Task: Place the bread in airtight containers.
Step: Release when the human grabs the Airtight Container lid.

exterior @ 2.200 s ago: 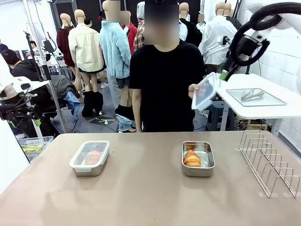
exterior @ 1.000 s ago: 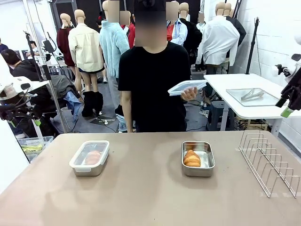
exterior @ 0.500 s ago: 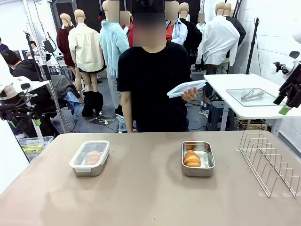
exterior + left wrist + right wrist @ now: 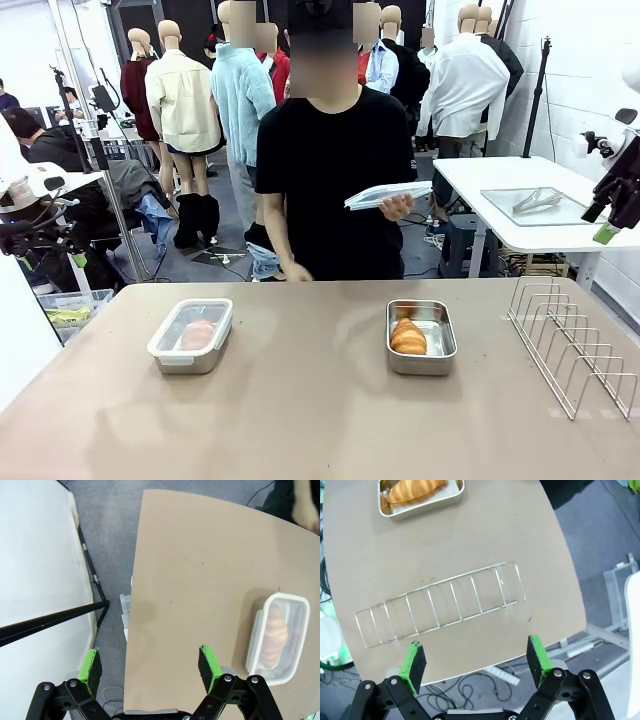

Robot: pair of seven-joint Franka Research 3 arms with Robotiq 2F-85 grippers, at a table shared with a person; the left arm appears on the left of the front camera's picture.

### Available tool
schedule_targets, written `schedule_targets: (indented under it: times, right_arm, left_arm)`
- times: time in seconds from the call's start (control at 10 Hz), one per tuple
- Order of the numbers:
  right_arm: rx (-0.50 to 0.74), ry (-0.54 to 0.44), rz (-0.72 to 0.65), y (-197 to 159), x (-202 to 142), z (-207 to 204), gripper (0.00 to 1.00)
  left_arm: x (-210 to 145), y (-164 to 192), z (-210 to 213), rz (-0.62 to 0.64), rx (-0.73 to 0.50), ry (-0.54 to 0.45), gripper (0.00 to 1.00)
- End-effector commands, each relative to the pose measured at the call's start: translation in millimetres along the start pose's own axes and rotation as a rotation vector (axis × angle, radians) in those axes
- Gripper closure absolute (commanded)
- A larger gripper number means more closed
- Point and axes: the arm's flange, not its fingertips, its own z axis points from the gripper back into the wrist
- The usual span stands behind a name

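Note:
Two airtight containers stand on the tan table. The left container (image 4: 190, 336) has its clear lid on, with bread (image 4: 198, 333) inside; the left wrist view shows this container (image 4: 260, 645) and its bread (image 4: 275, 634) too. The right container (image 4: 422, 338) is uncovered and holds bread (image 4: 408, 336), which the right wrist view shows in the tin (image 4: 440, 499) as a golden roll (image 4: 413, 487). A person at the far side holds a clear lid (image 4: 388, 192) level in one hand. My left gripper (image 4: 150, 662) hangs open over the table's left edge. My right gripper (image 4: 476, 656) is open and empty, above the wire rack.
A wire rack (image 4: 570, 345) lies at the table's right side, also below my right gripper (image 4: 440, 607). A white side table (image 4: 620, 232) with a tray (image 4: 545, 207) and tongs stands behind, right. The person's other hand (image 4: 297, 272) is at the table's far edge.
My right gripper drew back from the lid to the far right and now holds still. The person lowered the lid to level and brought the other hand up to the table's edge.

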Motion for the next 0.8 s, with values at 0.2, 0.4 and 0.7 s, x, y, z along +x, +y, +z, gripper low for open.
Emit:
schedule_targets:
  times: [0.2, 0.4, 0.7]
  right_arm:
    - [0.002, 0.018, 0.008, 0.2, 0.2, -0.2, 0.00]
    - [0.002, 0.018, 0.008, 0.2, 0.2, -0.2, 0.00]
    - [0.002, 0.018, 0.008, 0.2, 0.2, -0.2, 0.00]
  left_arm:
    - [0.0, -0.2, 2.1, 0.006, 0.018, -0.001, 0.00]
    - [0.0, -0.2, 2.1, 0.006, 0.018, -0.001, 0.00]
    - [0.0, -0.2, 2.1, 0.006, 0.018, -0.001, 0.00]
